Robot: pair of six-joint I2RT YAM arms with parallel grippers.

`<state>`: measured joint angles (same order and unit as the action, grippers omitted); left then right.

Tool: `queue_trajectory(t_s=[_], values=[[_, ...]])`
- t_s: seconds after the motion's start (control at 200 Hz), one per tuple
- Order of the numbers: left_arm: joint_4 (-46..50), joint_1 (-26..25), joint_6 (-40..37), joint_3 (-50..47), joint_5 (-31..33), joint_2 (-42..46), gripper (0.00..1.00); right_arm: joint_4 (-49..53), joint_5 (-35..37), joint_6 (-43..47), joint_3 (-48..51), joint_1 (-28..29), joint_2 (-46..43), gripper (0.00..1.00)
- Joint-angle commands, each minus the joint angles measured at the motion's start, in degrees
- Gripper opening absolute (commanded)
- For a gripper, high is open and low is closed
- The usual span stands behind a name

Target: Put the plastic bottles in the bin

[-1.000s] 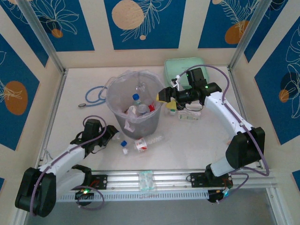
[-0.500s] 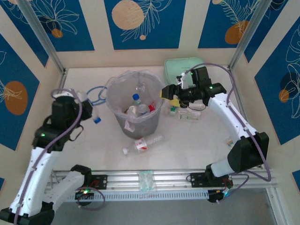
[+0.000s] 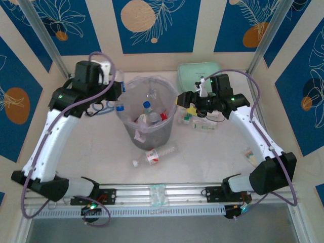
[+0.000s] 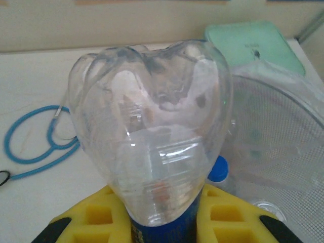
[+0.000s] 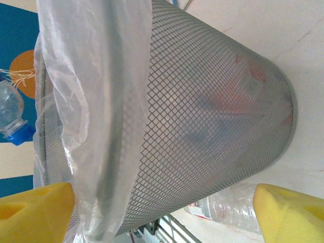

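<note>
My left gripper is raised at the left rim of the bin and is shut on a clear plastic bottle with a blue label. The bottle's blue cap hangs just outside the rim. The bin is a grey mesh bucket with a clear bag, and several bottles lie inside it. Another bottle with a red label lies on the table in front of the bin. My right gripper is open against the bin's right side, with nothing between its yellow pads.
A mint green case lies behind my right gripper. A blue stethoscope lies left of the bin. More bottles lie right of the bin. Panelled walls close in three sides, and a metal rail runs along the near edge.
My left gripper closed on the blue-capped bottle in front of the bin and carried it up and back to the bin's left rim. My right gripper barely moved.
</note>
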<state>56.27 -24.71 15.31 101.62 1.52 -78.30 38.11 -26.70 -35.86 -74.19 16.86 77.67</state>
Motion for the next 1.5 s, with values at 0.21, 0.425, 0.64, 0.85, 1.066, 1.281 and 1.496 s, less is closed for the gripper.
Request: queue_trajectory(t_s=[0.21,0.425,0.64,0.85,1.066,1.281,1.496], values=[[9.6,-7.0,-8.0,10.4,3.2,-10.4,0.0,-1.2,-0.3,-1.2,1.2,1.6,-0.5,0.91],[7.3,-8.8,-9.0,3.4,8.8,-12.6,0.0,-1.5,0.0,-1.2,1.5,2.0,-0.7,0.91],[4.6,-8.9,-8.5,-3.1,8.9,-14.9,0.0,-0.7,0.6,-0.7,1.3,1.9,-0.7,0.91],[-0.4,-9.0,-6.8,-9.8,6.8,-16.9,0.2,-0.8,0.8,-0.9,1.3,2.0,-0.7,0.91],[-3.3,-9.1,-5.0,-12.5,5.2,-17.1,0.49,-0.4,1.1,-0.6,0.9,1.9,-0.4,0.91],[-3.6,-9.3,-4.4,-10.6,4.6,-15.9,0.76,-0.5,2.2,-0.5,1.5,0.8,-2.1,0.91],[-1.6,-11.0,-5.3,-6.8,10.4,-15.8,0.63,0.6,1.9,0.3,2.3,-1.5,-3.8,0.91]])
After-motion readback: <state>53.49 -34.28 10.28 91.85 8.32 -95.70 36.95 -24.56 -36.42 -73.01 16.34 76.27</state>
